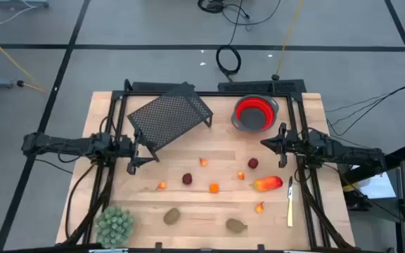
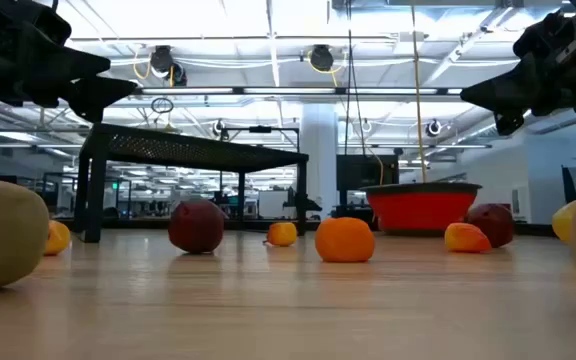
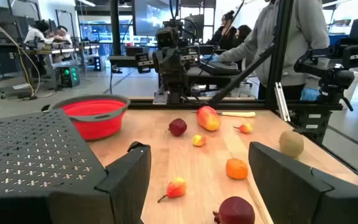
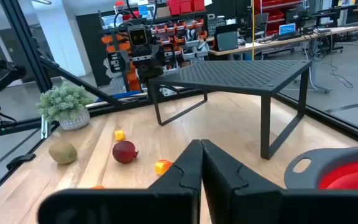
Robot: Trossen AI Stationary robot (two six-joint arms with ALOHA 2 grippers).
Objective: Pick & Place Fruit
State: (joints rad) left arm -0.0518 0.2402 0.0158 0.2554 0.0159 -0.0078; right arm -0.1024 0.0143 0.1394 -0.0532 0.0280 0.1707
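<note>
Brownish oval (image 2: 3, 232), black mesh rack (image 2: 193, 152) behind.

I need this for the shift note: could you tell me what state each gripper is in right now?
Left gripper: open, holding nothing, near the front edge of the black mesh shelf.
Right gripper: closed, empty, beside the red bowl.

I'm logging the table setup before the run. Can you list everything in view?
mesh shelf: 1, black, far left of table
bowl: 1, red with grey rim, far right
dark red balls: 2, mid table
small orange and red bits: 5, scattered mid table
long fruit: 1, red-orange-yellow, right
ovals: 2, brownish-green, near edge
spiky plant: 1, pale green, near left corner
knife: 1, pale, right edge
left gripper: open, beside shelf
right gripper: shut, near bowl
</note>
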